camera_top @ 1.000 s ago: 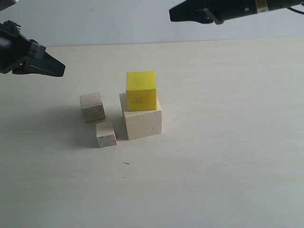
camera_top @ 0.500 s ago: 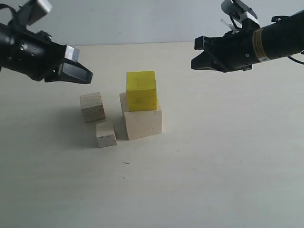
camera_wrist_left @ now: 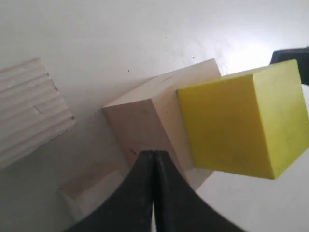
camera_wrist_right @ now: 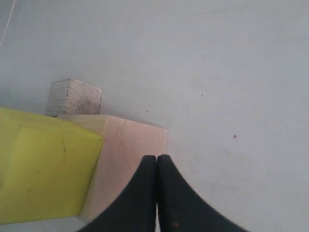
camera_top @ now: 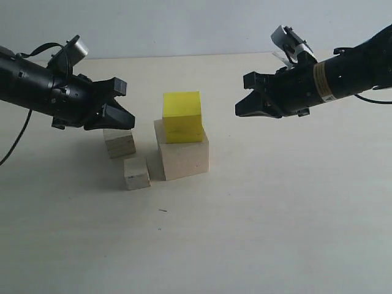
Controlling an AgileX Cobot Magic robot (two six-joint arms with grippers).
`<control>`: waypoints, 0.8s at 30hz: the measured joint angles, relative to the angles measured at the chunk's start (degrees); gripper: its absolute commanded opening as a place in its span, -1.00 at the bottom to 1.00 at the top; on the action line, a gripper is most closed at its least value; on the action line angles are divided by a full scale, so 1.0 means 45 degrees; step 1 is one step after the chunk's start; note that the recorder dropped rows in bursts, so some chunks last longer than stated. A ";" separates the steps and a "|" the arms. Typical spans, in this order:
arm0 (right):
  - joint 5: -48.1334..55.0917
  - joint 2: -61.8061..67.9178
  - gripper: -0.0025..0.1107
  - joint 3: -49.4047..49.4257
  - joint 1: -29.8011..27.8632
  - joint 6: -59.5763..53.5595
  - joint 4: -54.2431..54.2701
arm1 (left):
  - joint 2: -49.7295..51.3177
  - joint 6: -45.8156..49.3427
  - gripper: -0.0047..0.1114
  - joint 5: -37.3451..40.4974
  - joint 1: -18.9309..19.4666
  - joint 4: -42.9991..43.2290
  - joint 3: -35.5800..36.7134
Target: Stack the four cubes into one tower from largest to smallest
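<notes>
1. Hovering above the table [camera_top: 275, 214], the left gripper [camera_wrist_left: 153, 157] has its fingers pressed flat together, with nothing between them.
2. The right gripper [camera_wrist_right: 157, 159] is likewise closed on nothing; its fingertips face the left ones from the opposite side.
3. Between the two sets of fingertips stands the bright yellow cube [camera_top: 182, 116], resting on the large pale wood cube [camera_top: 184, 158] and touched by neither gripper.
4. The layered plywood cube [camera_top: 119, 144] sits on the table right under the left fingers, which cover its top edge in the exterior view. They seem to clear it, though that view leaves contact uncertain.
5. The smallest pale cube [camera_top: 136, 173] lies on the table below the left fingertips, just beside the large cube's base and close to the plywood cube.
</notes>
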 measured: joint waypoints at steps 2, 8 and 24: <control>-0.0091 0.0190 -0.96 0.0000 0.0000 0.0000 0.0000 | 0.0000 0.0021 -0.92 -0.0243 0.0000 -0.0191 0.0000; -0.0143 0.0506 -0.96 0.0000 0.0055 0.0000 0.0000 | 0.0168 0.0059 -0.92 -0.0760 0.0000 -0.0341 0.0000; -0.0234 0.0506 -0.96 0.0000 0.0991 0.0000 0.0000 | 0.0741 0.0786 -0.92 -0.0504 -0.0082 -0.1649 0.0000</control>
